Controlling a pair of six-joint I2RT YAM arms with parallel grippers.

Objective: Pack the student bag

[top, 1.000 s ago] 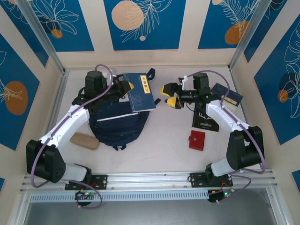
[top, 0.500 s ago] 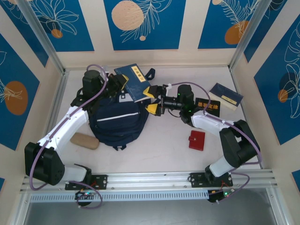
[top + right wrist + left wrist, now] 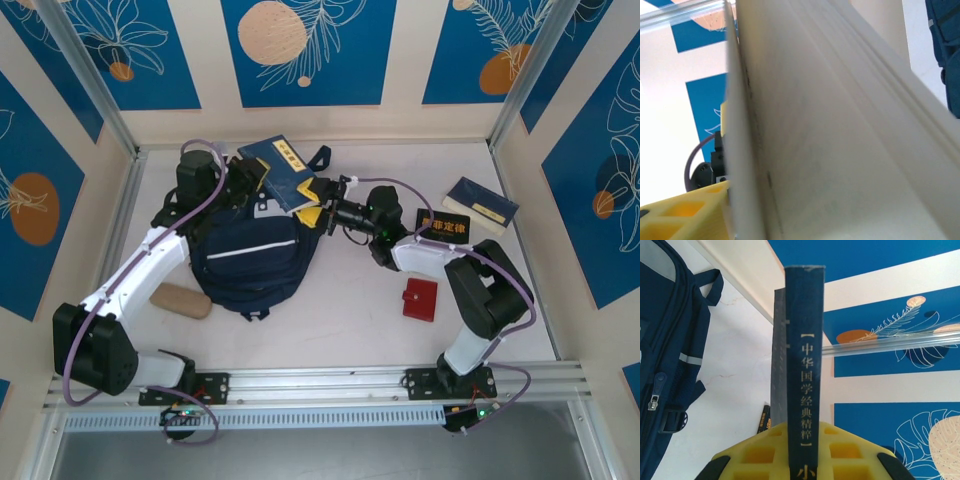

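- The student bag (image 3: 250, 262) lies flat on the counter (image 3: 350, 320) in front of the left arm, with its top end toward the back wall, beneath both tools
- The left tool (image 3: 803, 455) is pressed together on a navy book (image 3: 283, 170), one pad on each cover, and holds it raised over the bag's top end
- The right tool (image 3: 313, 205) has its jaws on either side of the book's corner nearest the right arm; I cannot tell whether they clamp it or only bracket it
- This looks like a hand-over, or a two-handed steadying of the book for insertion
- To do it well, the right tool should bite well onto the cover rather than the bare corner before the left lets go, or the book may pivot and drop
- The arms hide whether the bag's mouth is open; the book should go in edge first, in line with the opening, so it does not snag the fabric
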